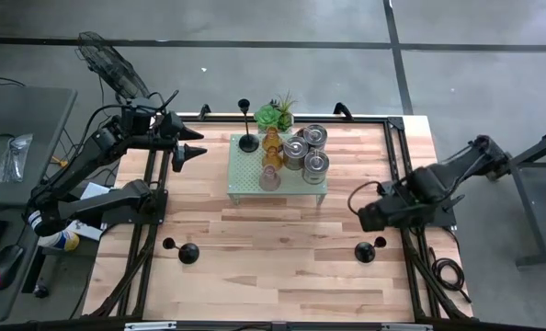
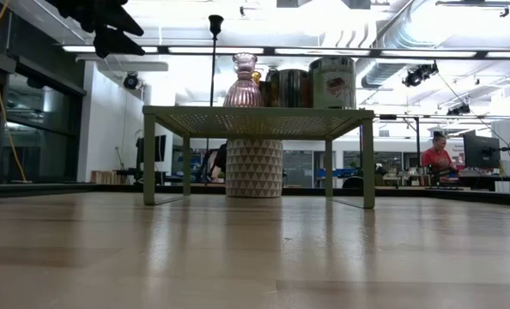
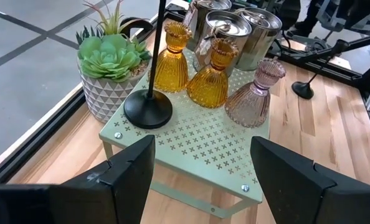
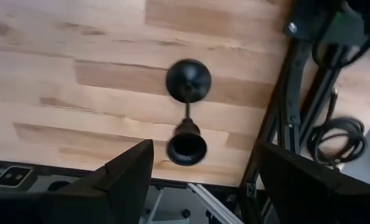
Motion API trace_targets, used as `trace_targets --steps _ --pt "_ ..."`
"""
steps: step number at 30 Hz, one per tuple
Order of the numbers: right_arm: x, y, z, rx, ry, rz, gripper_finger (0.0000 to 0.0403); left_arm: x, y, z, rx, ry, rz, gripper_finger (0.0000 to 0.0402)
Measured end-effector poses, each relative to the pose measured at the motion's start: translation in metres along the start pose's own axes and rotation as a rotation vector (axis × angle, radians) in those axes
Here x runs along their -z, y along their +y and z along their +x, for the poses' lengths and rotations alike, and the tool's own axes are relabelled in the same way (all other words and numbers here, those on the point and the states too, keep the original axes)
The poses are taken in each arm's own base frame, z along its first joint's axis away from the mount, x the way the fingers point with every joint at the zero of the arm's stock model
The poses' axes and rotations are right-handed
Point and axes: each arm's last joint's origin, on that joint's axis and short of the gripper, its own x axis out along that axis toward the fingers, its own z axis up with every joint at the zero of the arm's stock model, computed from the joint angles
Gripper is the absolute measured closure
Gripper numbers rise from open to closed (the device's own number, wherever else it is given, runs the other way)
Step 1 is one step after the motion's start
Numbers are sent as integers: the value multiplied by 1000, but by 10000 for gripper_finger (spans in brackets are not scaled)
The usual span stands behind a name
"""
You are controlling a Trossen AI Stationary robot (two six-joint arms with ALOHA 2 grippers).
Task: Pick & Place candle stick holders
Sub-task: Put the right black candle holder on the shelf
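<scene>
- Left gripper [image 1: 197, 142]: raised above the table's far-left corner, just beside the pale green stand [image 1: 245, 175]; fingers [image 3: 126, 171] spread apart with nothing between them.
- Right gripper [image 1: 369, 217]: raised above the table's right edge, well apart from the stand; fingers [image 4: 119, 171] spread apart and empty, above a black holder [image 4: 187, 81] standing upright on the wood.
- Stand: a perforated platform on thin legs at the far middle of the wooden table [image 1: 282, 267].
- Holders on the stand: one black holder [image 3: 147, 109] upright at the corner nearest the plant, two amber glass holders [image 3: 171, 59] side by side, one pink glass holder [image 3: 250, 99] beside them, three silvery tins [image 1: 307, 152] grouped at the far-right part.
- Holders on the bare table: one black holder [image 1: 187, 253] at the near left, the one mentioned [image 1: 367, 249] at the near right; both stand upright.
- Potted plant [image 1: 275, 115]: behind the stand, in a patterned white pot.
</scene>
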Motion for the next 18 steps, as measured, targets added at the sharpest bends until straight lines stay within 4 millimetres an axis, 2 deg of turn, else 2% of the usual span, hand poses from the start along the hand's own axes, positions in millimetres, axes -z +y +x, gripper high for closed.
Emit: trace_targets --steps 11,18 --pt "22 -2 21 -48 -47 103 131 1 0 0 1 10 -2 142" --pt "29 3 45 -23 -49 127 131 3 0 0 2 29 -11 142"
